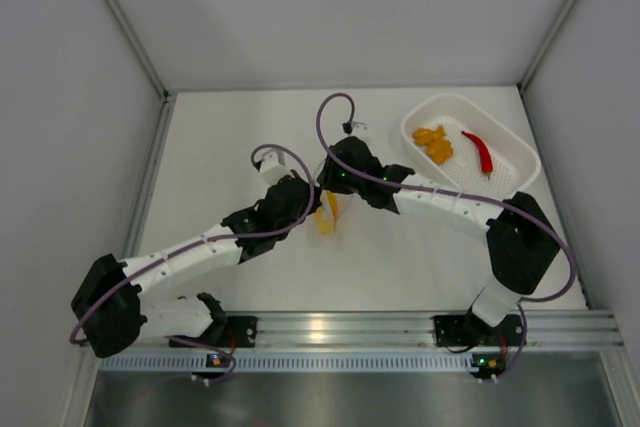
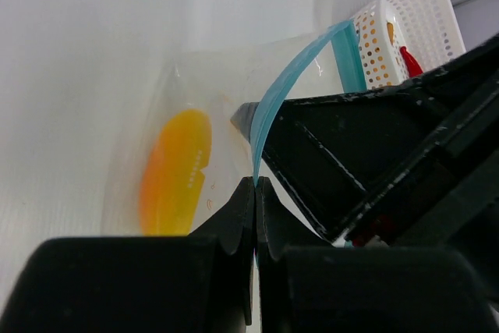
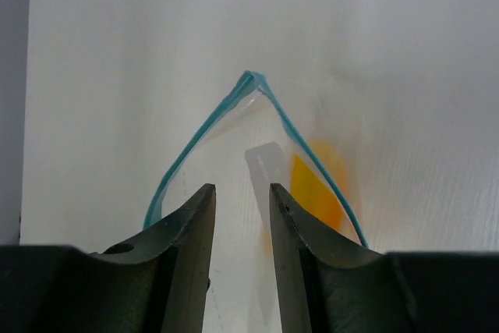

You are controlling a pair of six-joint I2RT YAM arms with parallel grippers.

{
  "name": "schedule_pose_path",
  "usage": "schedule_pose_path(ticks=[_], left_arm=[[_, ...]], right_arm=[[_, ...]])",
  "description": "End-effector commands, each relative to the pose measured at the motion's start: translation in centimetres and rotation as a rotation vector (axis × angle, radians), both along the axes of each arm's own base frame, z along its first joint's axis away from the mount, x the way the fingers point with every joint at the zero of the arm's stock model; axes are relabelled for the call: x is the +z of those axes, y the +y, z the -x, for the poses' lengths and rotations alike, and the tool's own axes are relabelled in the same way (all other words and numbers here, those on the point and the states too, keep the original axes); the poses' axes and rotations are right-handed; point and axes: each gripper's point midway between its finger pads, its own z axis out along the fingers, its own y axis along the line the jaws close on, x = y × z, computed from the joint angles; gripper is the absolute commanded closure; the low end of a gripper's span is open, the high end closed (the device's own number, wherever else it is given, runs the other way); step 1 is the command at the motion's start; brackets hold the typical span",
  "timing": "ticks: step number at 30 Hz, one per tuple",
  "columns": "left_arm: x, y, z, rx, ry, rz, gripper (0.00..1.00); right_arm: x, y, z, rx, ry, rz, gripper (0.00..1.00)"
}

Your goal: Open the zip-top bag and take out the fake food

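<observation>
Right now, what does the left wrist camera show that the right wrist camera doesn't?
Only left wrist: the left gripper pinched shut on the blue strip of the zip-top bag, plus the white basket holding the red chili behind. Only right wrist: the bag's mouth, which gapes in a peaked loop. Both: the right gripper, the strip and the yellow-orange wedge inside the bag.

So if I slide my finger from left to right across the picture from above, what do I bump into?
Left arm → clear bag with a yellow piece inside → white basket, where the orange chunk comes before the red chili.
</observation>
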Motion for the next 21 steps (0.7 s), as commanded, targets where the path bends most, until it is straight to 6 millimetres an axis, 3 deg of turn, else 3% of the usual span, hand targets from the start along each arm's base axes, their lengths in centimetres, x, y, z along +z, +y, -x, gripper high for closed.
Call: schedule_pose_path(ticks=[1,9,21], left_arm=[[2.5,0.4,-0.2,0.044,-0.063,0.099,1.00],[2.5,2.2,0.1,0.090,-0.094,0.080,1.00],[2.7,2.9,0.1,0.120,-0.104,0.098,1.00]], right_arm=[[0.7,1.4,-0.2,0.008,-0.019,0.005,0.66],[-1.1,1.8,0.5,-0.007,-0.032,0.106,0.66],[-5.8,5.2,2.3,0.087,0.091,0.047,0.66]])
